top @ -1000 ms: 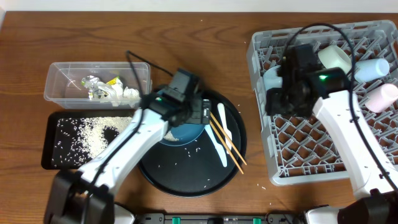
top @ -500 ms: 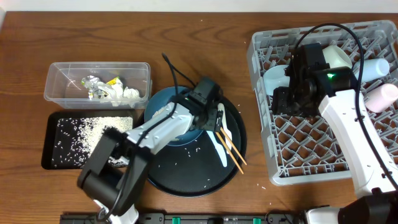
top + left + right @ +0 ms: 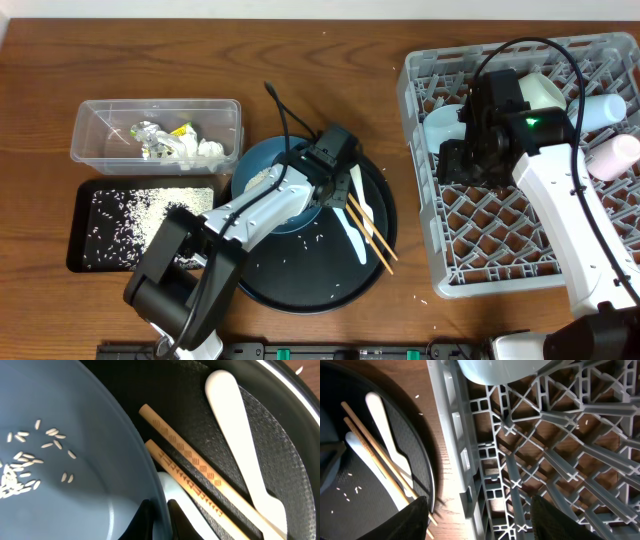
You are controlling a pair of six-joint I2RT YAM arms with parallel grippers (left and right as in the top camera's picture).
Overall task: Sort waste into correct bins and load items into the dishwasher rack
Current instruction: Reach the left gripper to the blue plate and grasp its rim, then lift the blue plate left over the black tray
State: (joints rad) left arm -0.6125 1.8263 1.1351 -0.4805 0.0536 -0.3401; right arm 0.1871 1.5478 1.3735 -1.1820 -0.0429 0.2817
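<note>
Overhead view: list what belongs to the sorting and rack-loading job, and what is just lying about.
Job: blue bowl, chopsticks, white spoon, rice grains, wrappers, clear tub, black rectangular tray, dishwasher rack, cups.
Lying about: round black tray, wooden table.

Robot-lab tabletop with kitchen props: wooden table (image 3: 330, 90), dishwasher rack (image 3: 490, 240), white arms (image 3: 560, 200).

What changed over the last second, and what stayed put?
The left gripper lowered onto the dark-blue bowl's right rim and closed on it. The right gripper shifted slightly over the dishwasher rack, staying open. Chopsticks, spoon and clear tub unchanged.
</note>
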